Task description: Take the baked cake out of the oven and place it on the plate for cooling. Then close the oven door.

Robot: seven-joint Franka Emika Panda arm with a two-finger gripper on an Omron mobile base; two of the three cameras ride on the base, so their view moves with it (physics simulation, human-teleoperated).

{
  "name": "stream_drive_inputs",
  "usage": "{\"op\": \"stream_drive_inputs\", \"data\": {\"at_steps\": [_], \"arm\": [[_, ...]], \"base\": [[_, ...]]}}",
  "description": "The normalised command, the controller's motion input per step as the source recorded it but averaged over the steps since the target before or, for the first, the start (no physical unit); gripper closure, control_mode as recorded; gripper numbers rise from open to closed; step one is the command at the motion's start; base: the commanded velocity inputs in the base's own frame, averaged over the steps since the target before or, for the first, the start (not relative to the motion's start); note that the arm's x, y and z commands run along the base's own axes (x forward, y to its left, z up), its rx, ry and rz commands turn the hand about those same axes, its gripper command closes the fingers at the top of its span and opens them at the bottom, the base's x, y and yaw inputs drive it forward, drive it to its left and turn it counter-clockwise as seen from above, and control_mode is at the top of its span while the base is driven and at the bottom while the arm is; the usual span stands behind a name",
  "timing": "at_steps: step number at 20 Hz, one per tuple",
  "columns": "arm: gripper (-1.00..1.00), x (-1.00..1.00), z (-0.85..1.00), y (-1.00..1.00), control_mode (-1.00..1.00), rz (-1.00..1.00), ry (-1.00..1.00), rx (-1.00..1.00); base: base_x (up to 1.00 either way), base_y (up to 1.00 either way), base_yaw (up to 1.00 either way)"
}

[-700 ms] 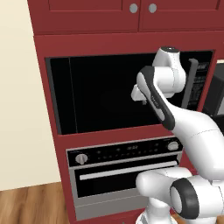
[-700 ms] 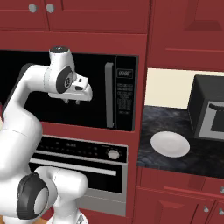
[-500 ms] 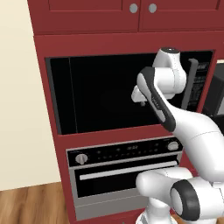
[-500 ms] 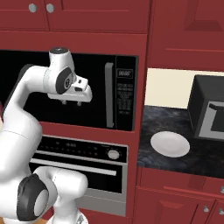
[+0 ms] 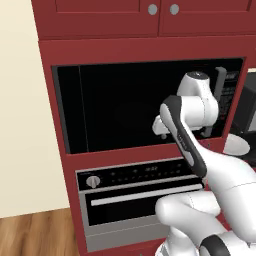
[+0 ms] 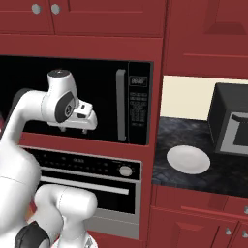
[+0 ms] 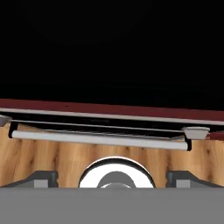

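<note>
The silver-grey oven (image 5: 140, 173) sits under a black microwave, and its oven door (image 5: 125, 212) is shut, its long bar handle (image 5: 145, 194) across the top. The baked cake is hidden. At the right, a white plate (image 6: 188, 159) lies bare on the dark counter; its edge (image 5: 236, 146) also peeks out behind my arm. My gripper (image 6: 77, 130) hangs open in front of the microwave door, pointing down, well above the oven. In the hand view the oven door handle (image 7: 100, 140) runs across below the wide-apart fingertips (image 7: 41, 178) of my gripper (image 7: 112, 179).
The black microwave (image 5: 125, 110) with vertical handle and keypad (image 6: 138, 111) fills the wall behind the hand. A black boxy appliance (image 6: 232, 121) stands on the counter (image 6: 167, 140) right of the plate. Red cabinets surround everything; wooden floor (image 5: 30, 235) lies below.
The hand and upper arm have come down somewhat in front of the microwave. The oven door stays shut and the plate has not moved.
</note>
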Motion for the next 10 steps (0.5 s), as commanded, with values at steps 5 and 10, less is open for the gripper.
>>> {"op": "stream_drive_inputs", "data": {"at_steps": [5,10], "arm": [[-1.00,-0.73,-0.56,0.00,-1.00,0.00,-0.10,0.00],[-1.00,-0.27,-0.56,0.00,-1.00,-0.01,-0.10,0.00]], "base": [[0.00,0.00,0.00],[0.00,0.00,0.00]]}}
